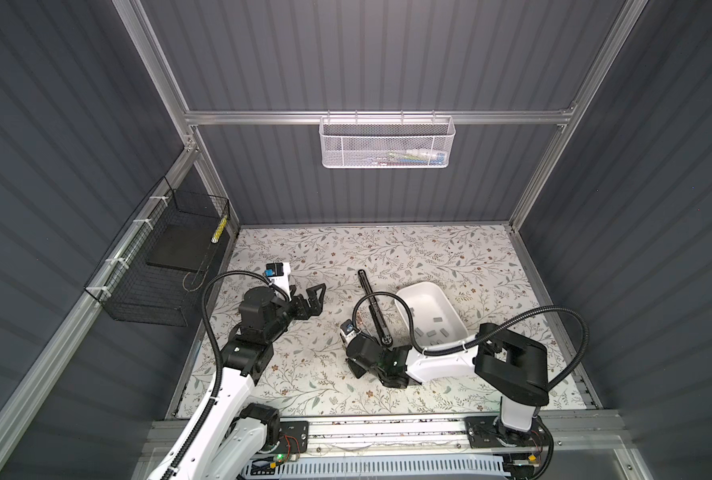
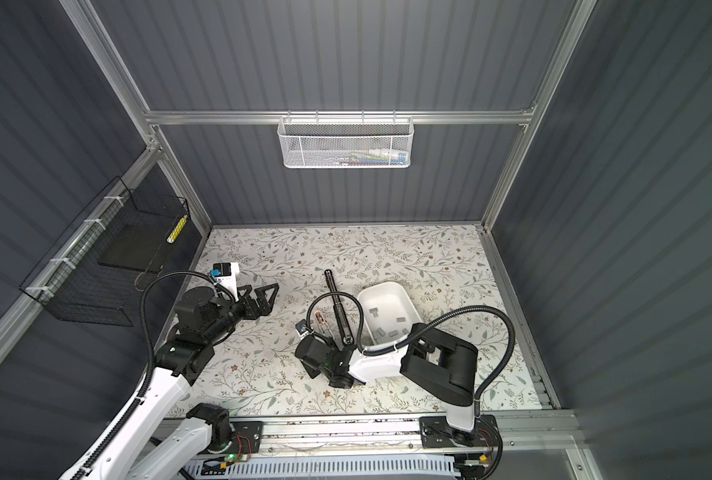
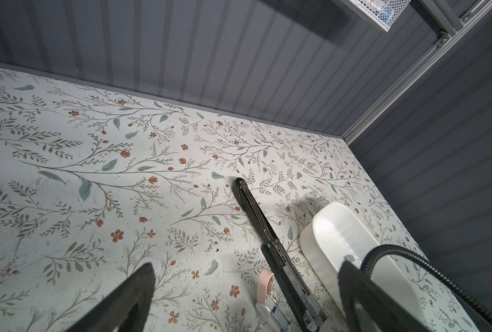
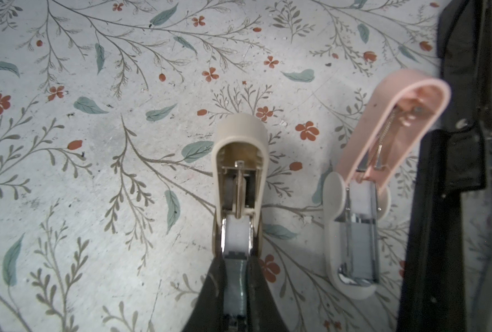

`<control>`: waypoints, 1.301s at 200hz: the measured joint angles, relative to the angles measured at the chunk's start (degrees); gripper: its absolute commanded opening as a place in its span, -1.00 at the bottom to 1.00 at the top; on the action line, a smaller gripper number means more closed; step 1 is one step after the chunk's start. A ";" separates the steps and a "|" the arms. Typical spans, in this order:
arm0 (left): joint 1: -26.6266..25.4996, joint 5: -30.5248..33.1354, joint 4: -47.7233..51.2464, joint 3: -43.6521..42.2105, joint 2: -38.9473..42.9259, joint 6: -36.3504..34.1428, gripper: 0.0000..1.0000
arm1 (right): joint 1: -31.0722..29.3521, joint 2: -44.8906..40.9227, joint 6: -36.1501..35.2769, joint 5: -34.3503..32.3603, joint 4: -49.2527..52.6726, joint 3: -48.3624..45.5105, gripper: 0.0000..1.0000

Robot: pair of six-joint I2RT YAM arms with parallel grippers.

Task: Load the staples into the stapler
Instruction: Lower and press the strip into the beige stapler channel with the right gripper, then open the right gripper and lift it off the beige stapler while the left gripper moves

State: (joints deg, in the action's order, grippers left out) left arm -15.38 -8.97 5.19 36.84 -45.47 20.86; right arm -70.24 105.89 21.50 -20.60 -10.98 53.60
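In the right wrist view my right gripper [image 4: 237, 287] is shut on a grey strip of staples [image 4: 236, 281]. The strip lies in line with the magazine of an opened beige stapler [image 4: 240, 161] on the table. Beside it lies a pink stapler [image 4: 388, 149], lid swung open, and past that a long black stapler [image 1: 373, 307]. In both top views the right wrist hides the beige stapler. More staples [image 1: 431, 332] lie loose in a white tray [image 1: 404, 297]. My left gripper [image 1: 315, 297] hovers open and empty, left of the black stapler.
A white mesh basket [image 1: 387, 141] hangs on the back wall. A black wire basket [image 1: 159, 270] hangs on the left wall. The right arm's cable [image 1: 362, 307] arcs over the black stapler. Grey walls enclose the floral tabletop [image 1: 450, 257].
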 measured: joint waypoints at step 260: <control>0.00 0.00 0.17 0.00 0.15 0.00 0.99 | -1.70 -7.10 2.49 -4.52 4.55 -0.48 -0.36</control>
State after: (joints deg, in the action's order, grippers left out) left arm -15.38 -8.97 5.37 36.84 -45.32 20.86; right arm -71.94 98.78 23.99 -25.12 -6.44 53.12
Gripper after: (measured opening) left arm 0.996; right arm 0.324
